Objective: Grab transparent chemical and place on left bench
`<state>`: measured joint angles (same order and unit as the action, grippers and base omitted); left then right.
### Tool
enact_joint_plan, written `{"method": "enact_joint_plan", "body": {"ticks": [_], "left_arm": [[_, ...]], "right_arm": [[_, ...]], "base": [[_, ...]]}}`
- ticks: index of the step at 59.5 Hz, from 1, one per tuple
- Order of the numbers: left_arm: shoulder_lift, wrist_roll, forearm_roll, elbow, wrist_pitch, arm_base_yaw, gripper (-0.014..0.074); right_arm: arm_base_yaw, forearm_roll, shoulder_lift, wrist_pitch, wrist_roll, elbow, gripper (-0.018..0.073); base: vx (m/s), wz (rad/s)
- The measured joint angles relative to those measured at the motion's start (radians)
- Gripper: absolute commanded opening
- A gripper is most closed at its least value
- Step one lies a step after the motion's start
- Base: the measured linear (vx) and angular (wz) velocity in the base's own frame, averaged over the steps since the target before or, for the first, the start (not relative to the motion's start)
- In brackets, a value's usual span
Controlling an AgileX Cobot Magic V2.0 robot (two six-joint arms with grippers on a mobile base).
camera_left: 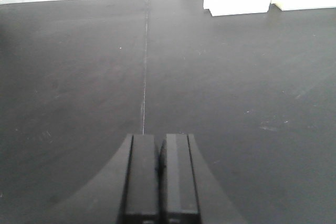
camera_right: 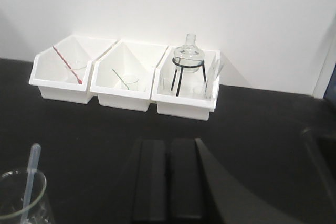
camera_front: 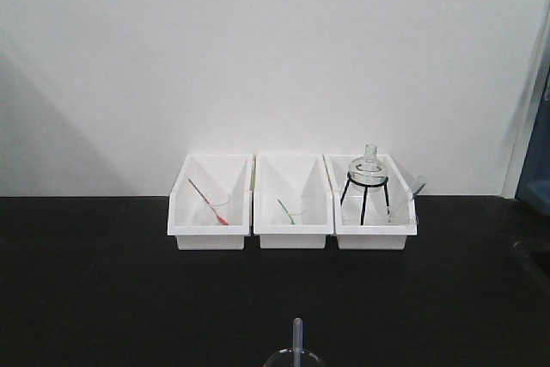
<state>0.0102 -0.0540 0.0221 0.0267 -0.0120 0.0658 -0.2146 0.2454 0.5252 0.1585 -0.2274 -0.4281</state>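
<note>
Both end effectors closed, empty, transparent chemical (camera_right: 21,195) left of right end effector (camera_right: 168,182)

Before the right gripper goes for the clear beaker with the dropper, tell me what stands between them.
Nothing visible does. The right gripper, jaws together, hovers over bare black counter, and the transparent chemical sits apart to its left. The three white bins stand farther back by the wall.

beaker (camera_front: 293,358): body cut by front view's bottom edge, only rim and dropper (camera_front: 297,337) show | right wrist view: beaker cut at lower-left corner | sink (camera_right: 321,148): cut by right edge | bins (camera_left: 239,1): overexposed in left wrist view, contents unreadable
</note>
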Motion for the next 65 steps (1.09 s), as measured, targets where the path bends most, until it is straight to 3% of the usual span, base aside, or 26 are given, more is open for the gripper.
{"method": "enact_joint_plan", "body": {"ticks": [11, 25, 65], "left_arm": [[0.0, 0.0, 0.0, 0.0, 0.0, 0.0, -0.0003], [0.0, 0.0, 0.0, 0.0, 0.0, 0.0, -0.0003], [0.0, 0.0, 0.0, 0.0, 0.0, 0.0, -0.0003]], "right_arm": [[0.108, -0.113, -0.198, -0.033, 0.071, 0.247, -0.0008], [0.155, -0.185, -0.509, -0.061, 0.09, 0.44, -0.0008], [0.168, -0.224, -0.534, -0.095, 0.09, 0.457, -0.0008]], "base": [[0.0, 0.0], [0.0, 0.0], [0.0, 0.0]]}}
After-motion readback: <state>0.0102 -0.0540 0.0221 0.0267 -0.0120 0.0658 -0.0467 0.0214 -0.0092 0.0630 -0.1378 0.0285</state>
